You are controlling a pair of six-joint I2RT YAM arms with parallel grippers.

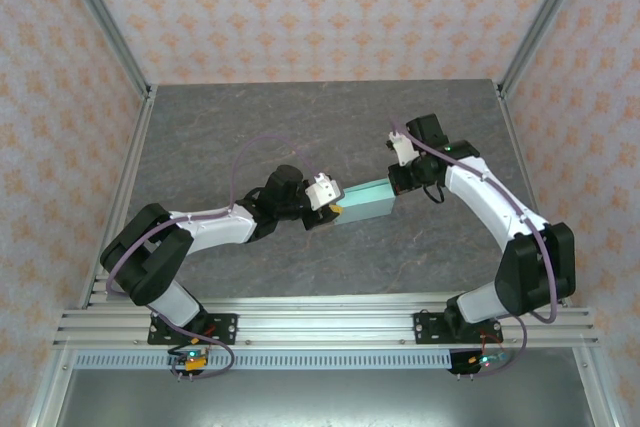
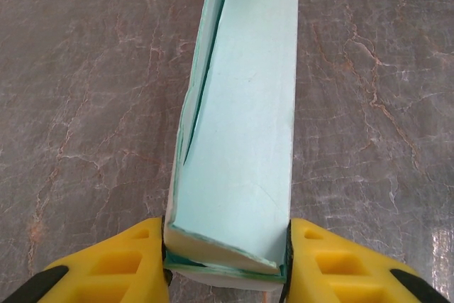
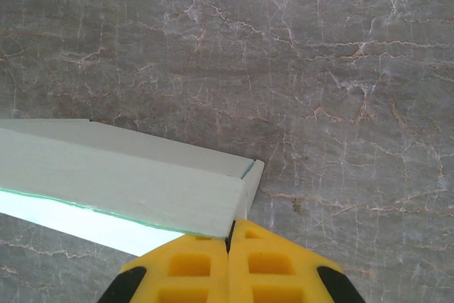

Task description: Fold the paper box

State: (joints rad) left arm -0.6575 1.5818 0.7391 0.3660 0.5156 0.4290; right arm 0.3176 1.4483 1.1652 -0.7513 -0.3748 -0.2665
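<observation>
The paper box (image 1: 365, 200) is a pale mint-blue long narrow box, held above the middle of the table between my two grippers. My left gripper (image 1: 330, 204) is shut across the box's near end. In the left wrist view its yellow fingers (image 2: 120, 264) press on both side walls of the box (image 2: 241, 118), and one long side flap stands slightly ajar. My right gripper (image 1: 400, 179) is at the other end. There its fingers (image 3: 191, 264) are pressed together, and a thin end flap of the box (image 3: 120, 179) runs into the seam between them.
The grey marbled table (image 1: 230, 137) spreads around the box. Patterned walls and metal frame posts (image 1: 525, 37) enclose it on three sides. An aluminium rail (image 1: 330, 327) with both arm bases runs along the near edge.
</observation>
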